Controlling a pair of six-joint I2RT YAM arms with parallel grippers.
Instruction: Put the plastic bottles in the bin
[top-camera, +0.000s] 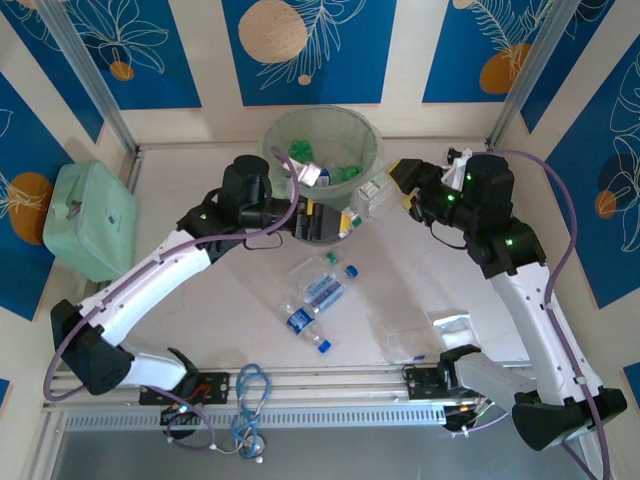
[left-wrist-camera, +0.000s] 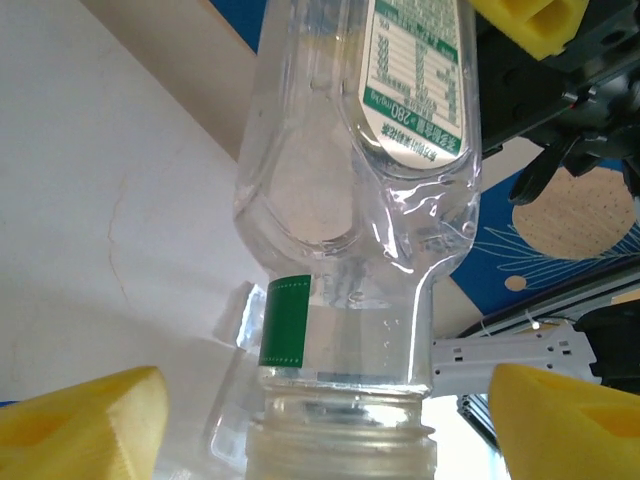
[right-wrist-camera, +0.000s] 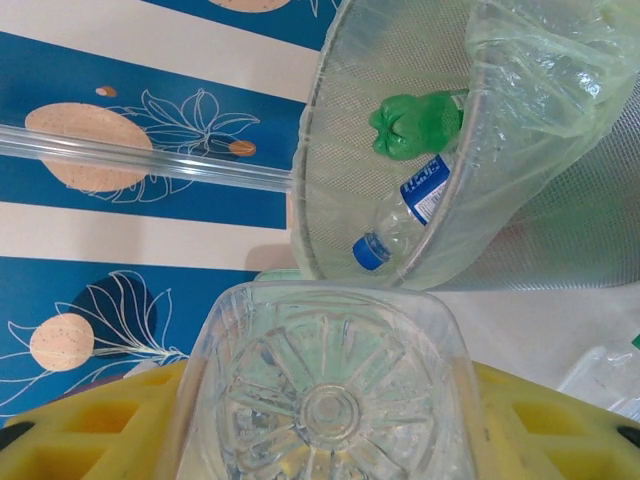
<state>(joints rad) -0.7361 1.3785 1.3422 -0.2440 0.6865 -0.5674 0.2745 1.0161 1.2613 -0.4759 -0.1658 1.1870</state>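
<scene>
While the right fingers (right-wrist-camera: 95, 425) pinch the base of the clear square plastic bottle with green-white label (left-wrist-camera: 330, 190), it hangs just beside the near rim of the round translucent grey-green plastic bin (top-camera: 322, 109), long axis pointing neck-first between the spread, untouching left fingers (left-wrist-camera: 85, 425).

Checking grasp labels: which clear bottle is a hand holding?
The green-and-white-labelled bottle beside the bin, clamped base-first in the right hand; the two blue-labelled bottles lie free on the table.

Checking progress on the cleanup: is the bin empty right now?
No: the right wrist view shows a green bottle and a clear blue-capped bottle lying inside the bin.
</scene>
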